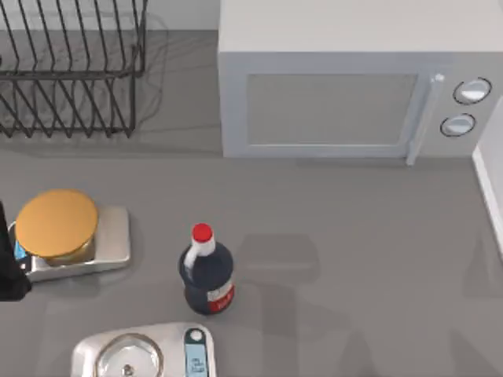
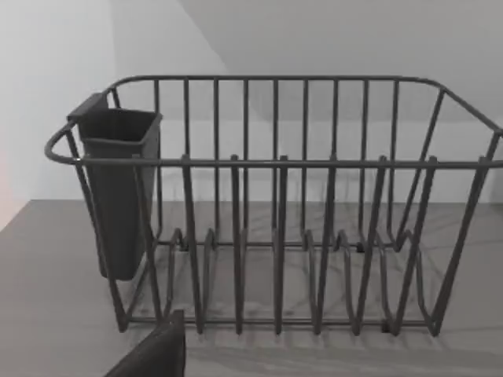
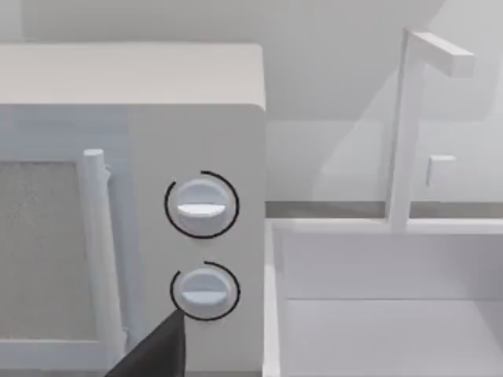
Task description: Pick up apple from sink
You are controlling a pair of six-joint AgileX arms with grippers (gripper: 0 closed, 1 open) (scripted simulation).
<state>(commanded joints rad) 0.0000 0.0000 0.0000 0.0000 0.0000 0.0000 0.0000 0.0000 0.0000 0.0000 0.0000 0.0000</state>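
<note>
Even, bright light; soft shadows fall on the counter (image 1: 354, 228) beside the bottle (image 1: 207, 271); no glare.

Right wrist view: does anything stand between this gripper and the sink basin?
Nothing visible does. The sink lies open right beside the microwave, and the faucet stands at its far rim.

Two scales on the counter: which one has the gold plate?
The scale at the counter's left edge, left of the bottle; the scale at the bottom edge has a clear plate.
</note>
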